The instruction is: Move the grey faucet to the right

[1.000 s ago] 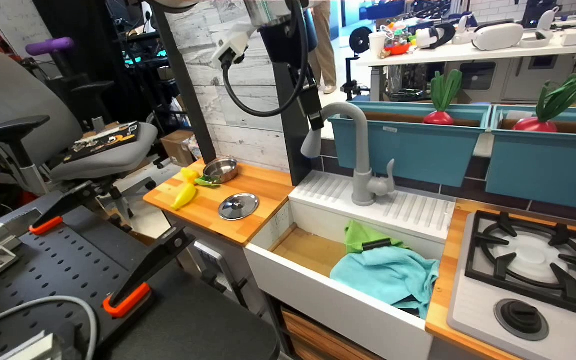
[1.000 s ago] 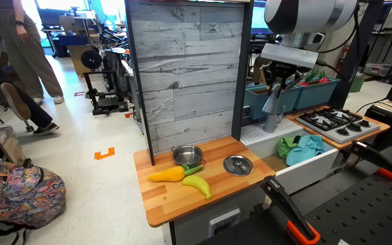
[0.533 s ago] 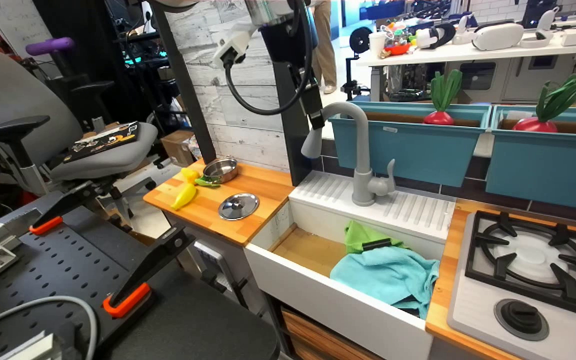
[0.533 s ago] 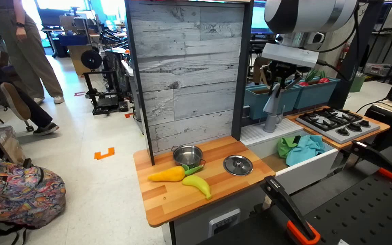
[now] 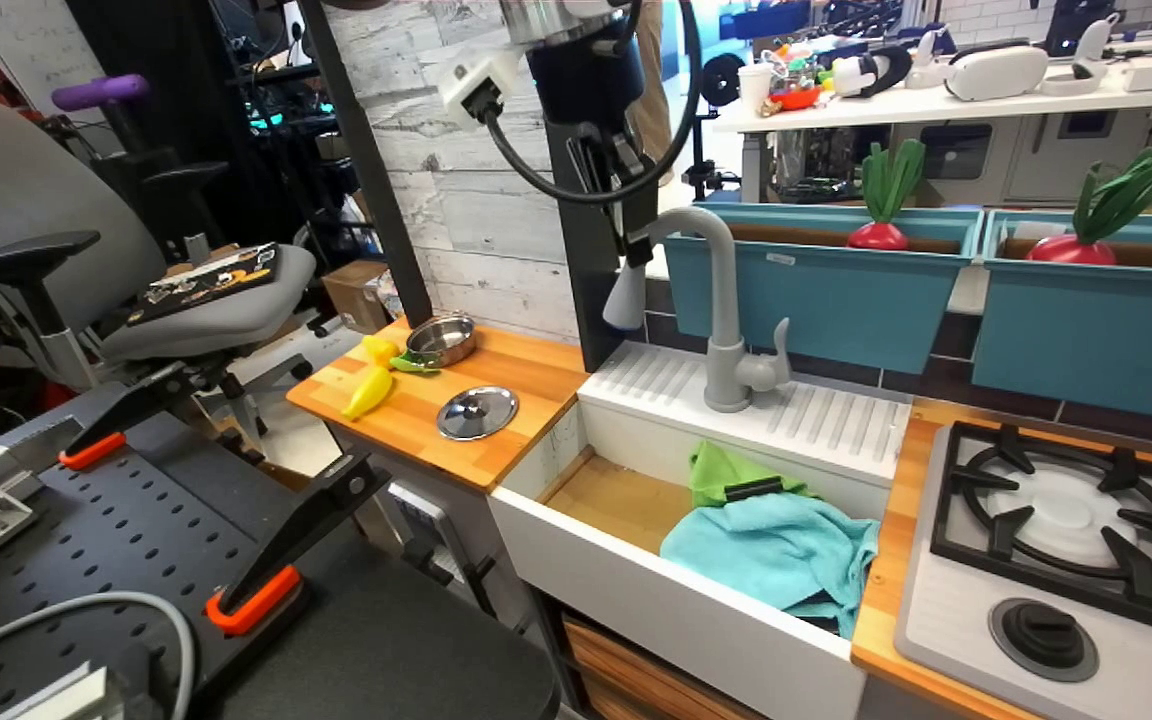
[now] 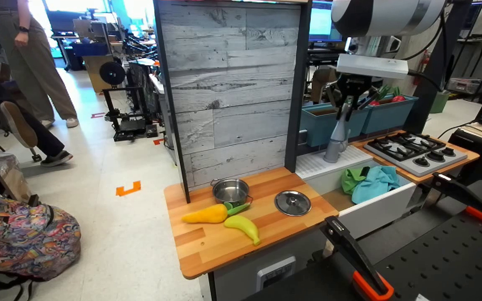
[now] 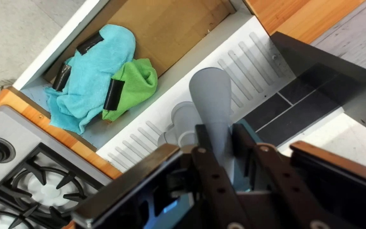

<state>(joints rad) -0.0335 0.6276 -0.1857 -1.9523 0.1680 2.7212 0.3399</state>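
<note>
The grey faucet [image 5: 725, 290] stands upright on the white ridged ledge behind the sink, its hooked spout reaching out and its side lever at the base. It also shows in an exterior view [image 6: 332, 152], with its spout partly behind the fingers. My gripper [image 5: 631, 245] is at the spout's outer end, just above the flared nozzle; it also shows in an exterior view [image 6: 345, 110]. In the wrist view the two fingers [image 7: 217, 132] lie on either side of the spout and look shut on it, with the nozzle poking out past the tips. The stem's upper part is hidden there.
The sink [image 5: 676, 610] below holds a blue towel [image 5: 771, 545] and a green cloth [image 5: 721, 472]. Teal planters [image 5: 816, 300] stand close behind the faucet. A dark post and wall panel [image 6: 232, 83] stand beside it. A stove [image 5: 1056, 540] is on the far side.
The gripper and wrist have swung and turned, and the spout's end has moved with them, rightward in an exterior view. The nozzle's angle has changed a little. The faucet's base has stayed in place.
</note>
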